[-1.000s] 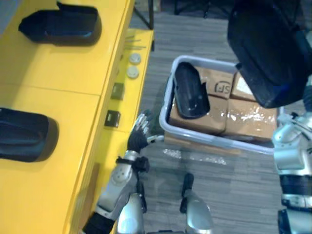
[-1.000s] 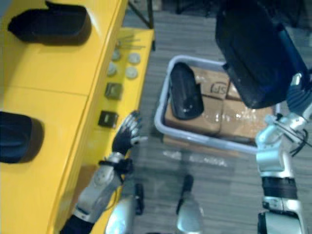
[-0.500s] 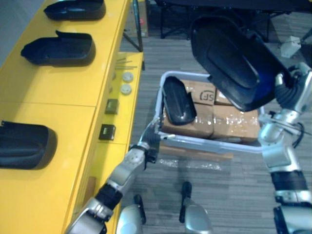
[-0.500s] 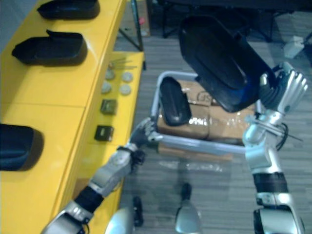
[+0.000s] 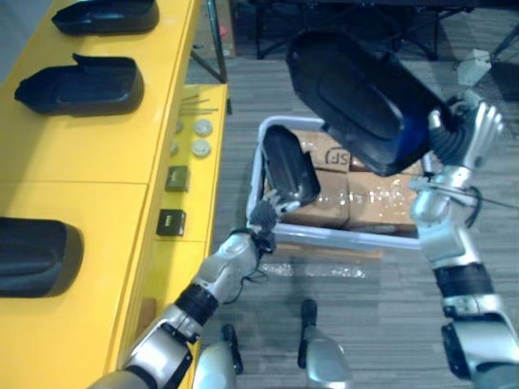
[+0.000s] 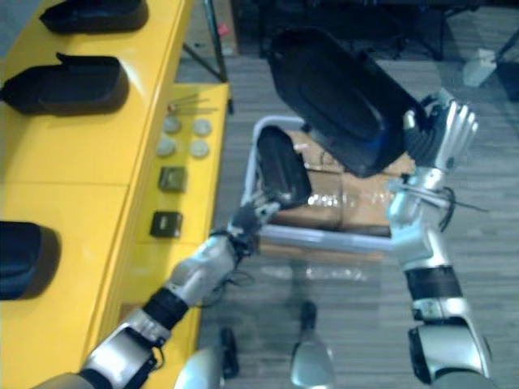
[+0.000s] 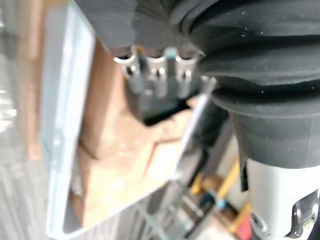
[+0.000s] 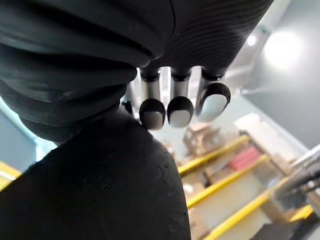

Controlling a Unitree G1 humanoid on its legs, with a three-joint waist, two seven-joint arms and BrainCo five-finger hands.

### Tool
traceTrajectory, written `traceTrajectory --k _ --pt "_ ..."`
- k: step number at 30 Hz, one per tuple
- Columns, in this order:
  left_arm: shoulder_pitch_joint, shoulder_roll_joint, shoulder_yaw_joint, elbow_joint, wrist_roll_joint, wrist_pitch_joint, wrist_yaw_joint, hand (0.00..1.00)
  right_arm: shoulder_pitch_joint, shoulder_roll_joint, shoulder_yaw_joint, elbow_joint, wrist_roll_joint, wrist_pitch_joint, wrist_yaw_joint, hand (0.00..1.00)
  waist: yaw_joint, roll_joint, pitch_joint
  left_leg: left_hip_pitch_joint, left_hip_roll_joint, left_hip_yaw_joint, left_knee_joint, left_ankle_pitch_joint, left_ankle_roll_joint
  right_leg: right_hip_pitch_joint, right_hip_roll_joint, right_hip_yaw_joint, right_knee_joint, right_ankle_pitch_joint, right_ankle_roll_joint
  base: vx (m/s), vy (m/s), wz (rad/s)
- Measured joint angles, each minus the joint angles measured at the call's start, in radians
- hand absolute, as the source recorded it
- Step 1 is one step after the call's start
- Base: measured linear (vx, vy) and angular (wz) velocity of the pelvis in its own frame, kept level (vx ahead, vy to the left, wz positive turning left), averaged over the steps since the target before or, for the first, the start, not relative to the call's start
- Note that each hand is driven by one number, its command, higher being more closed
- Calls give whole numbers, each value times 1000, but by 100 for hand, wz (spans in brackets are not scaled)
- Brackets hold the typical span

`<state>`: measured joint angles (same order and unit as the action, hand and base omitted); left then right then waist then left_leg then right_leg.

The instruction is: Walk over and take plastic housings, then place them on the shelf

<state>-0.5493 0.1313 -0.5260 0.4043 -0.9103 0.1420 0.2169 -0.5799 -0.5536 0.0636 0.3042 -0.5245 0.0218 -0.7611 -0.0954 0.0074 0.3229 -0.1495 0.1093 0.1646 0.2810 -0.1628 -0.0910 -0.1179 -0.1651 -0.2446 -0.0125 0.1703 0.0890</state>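
My right hand [image 5: 466, 138] holds a large black plastic housing [image 5: 357, 101] high above the bin, its fingers [image 8: 180, 110] curled onto the rounded shell [image 8: 100, 190]. A second, smaller black housing [image 5: 290, 166] lies tilted on cardboard boxes in a grey bin [image 5: 349, 237] on the floor. My left hand [image 5: 263, 215] stretches out to that housing's near end. Its fingers [image 7: 157, 75] are straight and touch the dark edge without closing round it.
A yellow shelf [image 5: 81, 162] runs along the left and carries three black housings [image 5: 81, 85], [image 5: 105, 16], [image 5: 36, 255]. On its inner ledge lie round discs [image 5: 199, 138] and two small dark blocks [image 5: 169, 221]. Cardboard boxes [image 5: 373, 198] fill the bin.
My left hand has reached from beside the shelf across to the housing in the bin. The right hand and its housing have barely moved; the view has shifted.
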Motion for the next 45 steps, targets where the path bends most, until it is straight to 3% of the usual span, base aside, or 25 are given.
traceTrajectory --k 6,14,26,29,38,39,45 --pt "4 -43 0 57 -23 -17 8 0 -2 38 9 21 0 -4 0 100 2 0 0 -5 1 -14 5 1 1 7 5 -9 0 0 0 -32 -12 6" --pt "32 -72 0 80 -22 -90 7 0 5 93 56 20 -2 -19 21 100 4 0 0 7 4 -11 5 1 1 17 8 -6 0 0 0 -3 0 0" --pt "27 -113 -6 87 -101 -252 -1 0 90 172 143 19 -44 -28 66 100 4 0 0 10 5 -11 5 1 1 20 9 -5 0 0 0 0 0 0" --pt "23 -121 -7 84 -116 -287 -1 0 110 194 162 19 -50 -48 66 100 4 -1 0 11 5 -12 5 0 1 25 9 -5 0 0 0 0 0 0" --pt "19 -124 -34 69 -142 -296 22 0 144 243 200 19 -50 -59 67 100 9 -10 2 18 9 -11 5 0 1 34 9 -5 -1 0 0 -11 -1 0" --pt "19 -124 -38 69 -142 -296 36 100 144 243 205 19 -49 -59 65 100 9 -14 3 21 9 -11 4 0 1 34 9 -4 -1 0 0 0 0 0" --pt "19 -124 -47 69 -144 -313 95 100 158 257 223 14 -39 -59 62 100 10 -34 2 26 11 -9 4 0 0 35 9 -3 -2 0 0 0 0 0"
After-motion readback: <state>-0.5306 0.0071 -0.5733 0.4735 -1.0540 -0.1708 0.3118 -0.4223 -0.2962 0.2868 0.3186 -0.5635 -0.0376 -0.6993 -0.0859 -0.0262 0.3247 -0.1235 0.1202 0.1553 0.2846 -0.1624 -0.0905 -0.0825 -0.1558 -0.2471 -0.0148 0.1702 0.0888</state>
